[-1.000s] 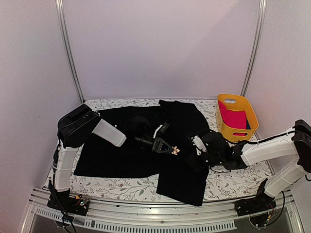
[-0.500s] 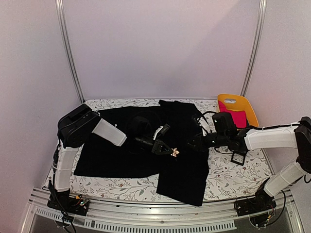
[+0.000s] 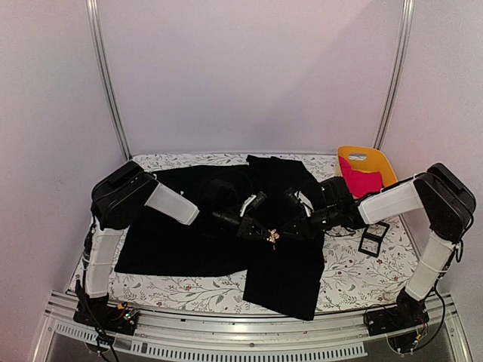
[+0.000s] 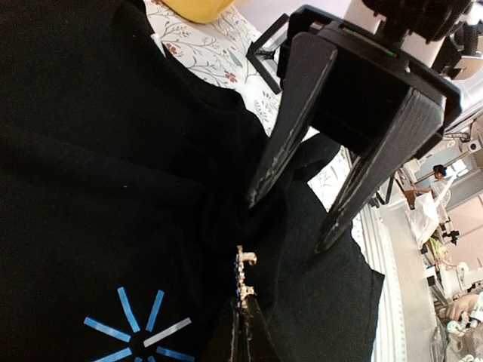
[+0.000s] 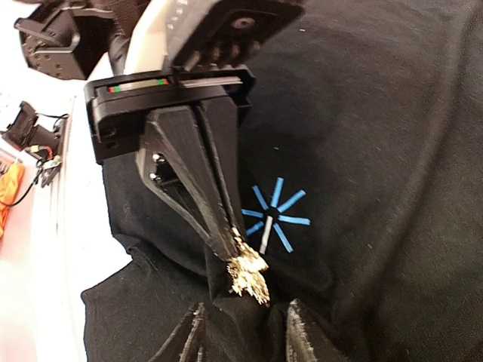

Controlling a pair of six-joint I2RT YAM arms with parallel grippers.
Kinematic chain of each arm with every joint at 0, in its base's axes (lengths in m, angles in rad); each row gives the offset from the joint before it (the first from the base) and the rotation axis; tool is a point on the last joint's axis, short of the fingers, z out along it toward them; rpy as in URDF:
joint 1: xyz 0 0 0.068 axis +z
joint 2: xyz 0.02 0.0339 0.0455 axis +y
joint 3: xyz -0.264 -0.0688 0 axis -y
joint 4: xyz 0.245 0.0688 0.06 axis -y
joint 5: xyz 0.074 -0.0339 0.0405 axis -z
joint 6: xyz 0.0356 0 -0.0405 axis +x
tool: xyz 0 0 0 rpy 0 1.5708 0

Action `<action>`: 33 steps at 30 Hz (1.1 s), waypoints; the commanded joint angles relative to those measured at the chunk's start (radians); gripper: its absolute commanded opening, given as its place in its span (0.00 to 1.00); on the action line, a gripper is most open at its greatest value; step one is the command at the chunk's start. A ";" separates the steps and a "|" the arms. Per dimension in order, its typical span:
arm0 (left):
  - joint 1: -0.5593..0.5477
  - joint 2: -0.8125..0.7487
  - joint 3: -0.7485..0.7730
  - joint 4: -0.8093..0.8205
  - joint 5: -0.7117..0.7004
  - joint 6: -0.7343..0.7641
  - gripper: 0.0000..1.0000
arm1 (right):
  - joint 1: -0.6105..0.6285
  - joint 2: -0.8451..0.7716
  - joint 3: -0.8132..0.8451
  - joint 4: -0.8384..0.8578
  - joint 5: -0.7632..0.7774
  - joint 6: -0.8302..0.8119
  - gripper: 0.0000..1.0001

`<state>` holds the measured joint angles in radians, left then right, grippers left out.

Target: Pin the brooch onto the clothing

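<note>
Flowered cloth (image 3: 355, 279) covers the table where the black shirt (image 3: 189, 241) lies, the left gripper (image 5: 233, 249) pinching the brooch (image 5: 247, 275) near its blue star print (image 5: 273, 217), the right gripper (image 4: 287, 222) facing it, fingers spread.

brooch (image 5: 247, 275): sm pale-gold, near blue print (image 5: 273, 219) | shirt (image 3: 173, 237): blk short-slv, spread out, creased

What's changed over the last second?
The right gripper swung left toward the brooch and now faces it open, gripping nothing. The left gripper stayed shut on the brooch, in the same spot over the black shirt.
</note>
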<state>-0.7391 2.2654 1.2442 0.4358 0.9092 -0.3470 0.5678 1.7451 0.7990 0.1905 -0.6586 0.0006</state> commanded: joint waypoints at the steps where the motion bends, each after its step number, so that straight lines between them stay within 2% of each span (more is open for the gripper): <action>1: -0.002 0.013 0.015 -0.027 0.010 0.035 0.00 | -0.005 0.081 0.014 0.063 -0.101 -0.028 0.29; 3: -0.002 0.011 0.015 -0.029 0.008 0.039 0.00 | -0.006 0.101 0.011 0.085 -0.104 -0.029 0.25; 13: -0.004 0.013 0.016 -0.029 0.016 0.043 0.00 | -0.005 0.172 0.042 0.131 -0.130 -0.011 0.17; 20: -0.004 0.014 0.018 -0.028 0.016 0.043 0.00 | -0.005 0.183 0.043 0.138 -0.152 -0.014 0.03; 33: -0.004 0.023 0.022 -0.029 0.013 0.043 0.00 | -0.004 0.177 0.025 0.152 -0.217 -0.039 0.00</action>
<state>-0.7395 2.2669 1.2442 0.4129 0.9325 -0.3130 0.5598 1.9182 0.8272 0.3080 -0.8200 -0.0204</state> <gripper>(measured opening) 0.005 0.022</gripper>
